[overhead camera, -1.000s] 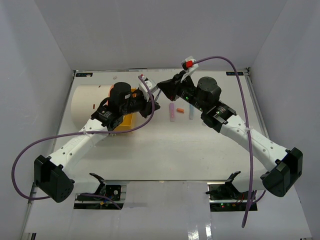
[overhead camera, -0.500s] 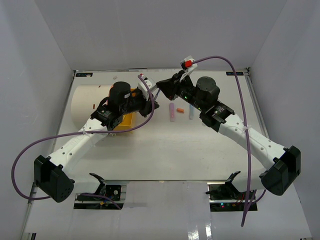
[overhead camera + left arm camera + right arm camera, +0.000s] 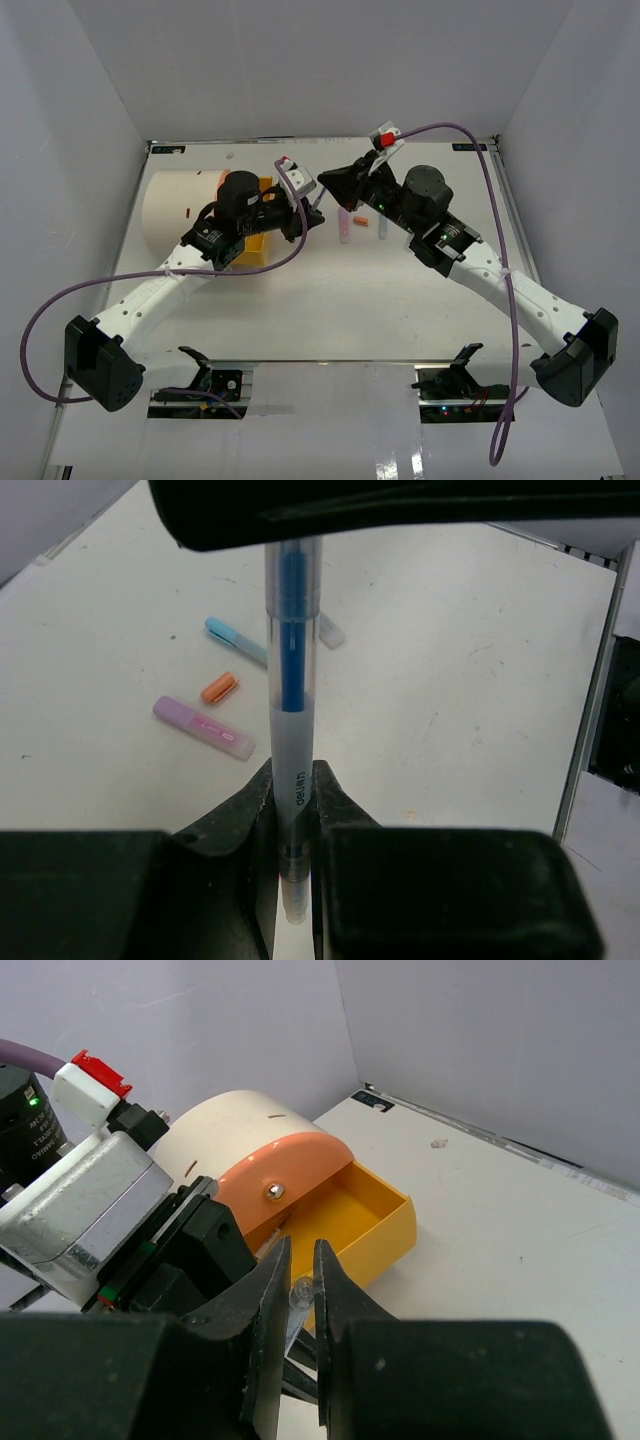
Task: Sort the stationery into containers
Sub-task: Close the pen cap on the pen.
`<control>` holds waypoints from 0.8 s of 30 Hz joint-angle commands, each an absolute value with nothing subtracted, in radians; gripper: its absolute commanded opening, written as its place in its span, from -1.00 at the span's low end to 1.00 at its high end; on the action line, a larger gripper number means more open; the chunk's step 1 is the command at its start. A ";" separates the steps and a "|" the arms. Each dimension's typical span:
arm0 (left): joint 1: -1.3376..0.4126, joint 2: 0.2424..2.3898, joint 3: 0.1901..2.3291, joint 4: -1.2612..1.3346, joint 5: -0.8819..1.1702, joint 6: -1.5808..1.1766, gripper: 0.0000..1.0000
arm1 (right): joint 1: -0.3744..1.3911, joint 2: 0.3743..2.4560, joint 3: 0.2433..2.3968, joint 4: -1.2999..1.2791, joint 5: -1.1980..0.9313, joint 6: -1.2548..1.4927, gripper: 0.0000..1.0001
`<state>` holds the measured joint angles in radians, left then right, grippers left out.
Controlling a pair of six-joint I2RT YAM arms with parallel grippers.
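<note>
We see a clear plastic pen (image 3: 290, 680), a glossy orange plastic drawer (image 3: 385, 1240) and a matt, scuffed white table (image 3: 470, 670).

The left arm (image 3: 150, 290) and right arm (image 3: 500, 280) stretch forward and inward from their bases, so the end effectors meet tip to tip just right of the cream drum (image 3: 175, 215). The left end effector (image 3: 295, 780) clamps a blue pen (image 3: 290, 660) near one end. The right end effector (image 3: 302, 1265) has its fingers pinched narrowly about the pen's other tip.
</note>
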<state>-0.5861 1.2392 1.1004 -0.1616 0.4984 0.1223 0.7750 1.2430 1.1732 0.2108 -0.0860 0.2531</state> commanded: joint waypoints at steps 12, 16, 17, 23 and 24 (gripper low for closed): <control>-0.577 1.169 1.008 0.035 0.509 0.031 -1.00 | 0.810 1.183 1.061 0.120 -0.040 0.226 -0.05; -0.577 1.180 1.005 0.005 0.465 0.014 -1.00 | 0.805 1.128 1.078 0.121 0.035 0.195 0.22; -0.577 1.184 1.008 0.005 0.451 0.011 -1.00 | 0.802 1.102 1.075 0.120 0.041 0.189 0.28; -0.577 1.227 1.071 -0.124 0.249 -0.057 -1.00 | 0.792 0.993 1.028 0.089 0.081 0.141 0.91; -0.575 1.233 1.089 -0.171 0.208 -0.066 -1.00 | 0.792 0.982 1.020 0.069 0.098 0.134 0.96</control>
